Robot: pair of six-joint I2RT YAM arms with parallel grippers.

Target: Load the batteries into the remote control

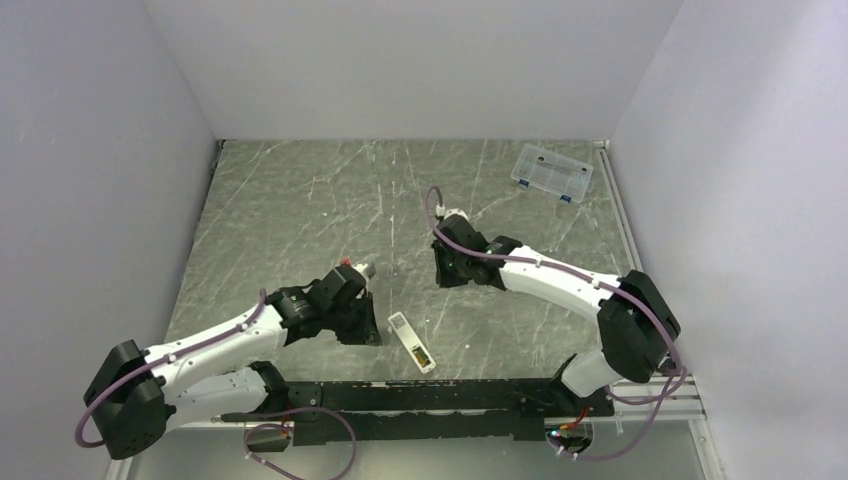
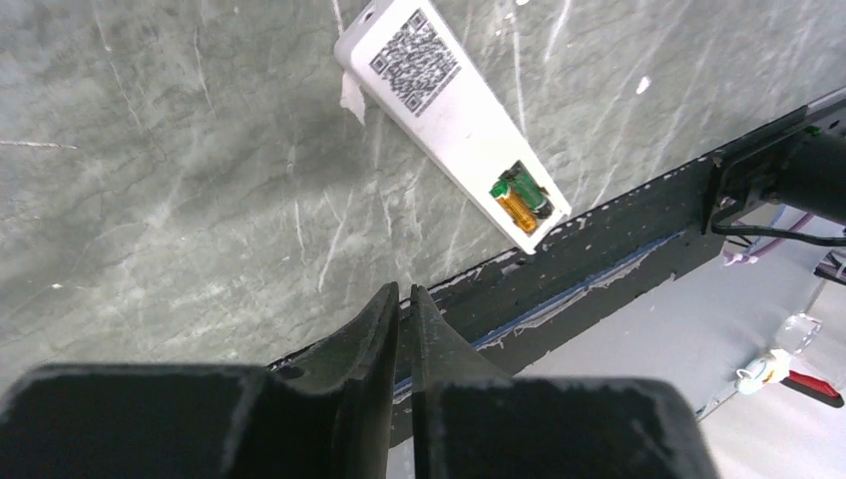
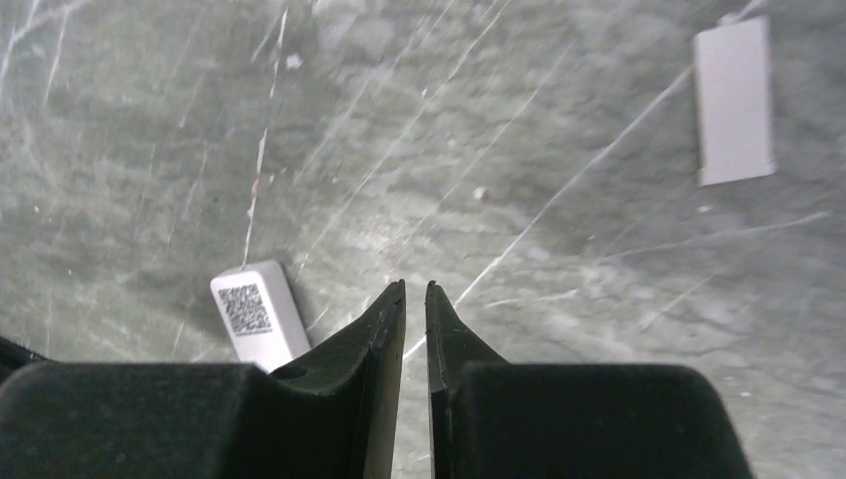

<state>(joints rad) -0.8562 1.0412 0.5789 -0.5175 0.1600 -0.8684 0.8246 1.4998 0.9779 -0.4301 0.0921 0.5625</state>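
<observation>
Left wrist view shows the left hand (image 2: 404,289) clenched and empty over the bench (image 2: 180,200), and the remote control (image 2: 454,120) lies just ahead of its fingertips (image 2: 381,317), with the batteries (image 2: 521,198) in the recess at one end. The right hand (image 3: 415,287) grasps nothing; its fingers (image 3: 384,324) stand a thin slit apart, so clenched or released I cannot tell.

white remote control (image 2: 449,120), green and gold batteries (image 2: 521,200)
</observation>
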